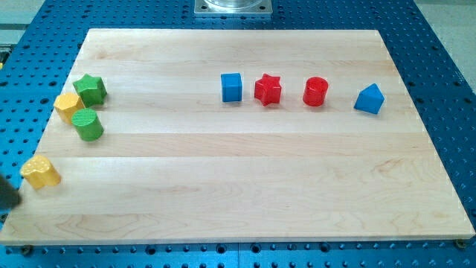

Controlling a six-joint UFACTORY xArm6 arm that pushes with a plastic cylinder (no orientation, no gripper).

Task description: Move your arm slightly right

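Note:
A dark piece of my rod shows at the view's left edge, with my tip [11,202] at the wooden board's left border. It is just left of and below a yellow block [39,172], with a small gap between them. Further up the left side, a green star [90,89], a yellow hexagon-like block [68,106] and a green cylinder [88,124] sit in a tight cluster. A row runs along the upper right: a blue cube [231,87], a red star [268,89], a red cylinder [315,91] and a blue wedge-like block [370,99].
The wooden board [238,193] lies on a blue perforated table [439,45]. A metal mount [233,6] sits at the view's top centre.

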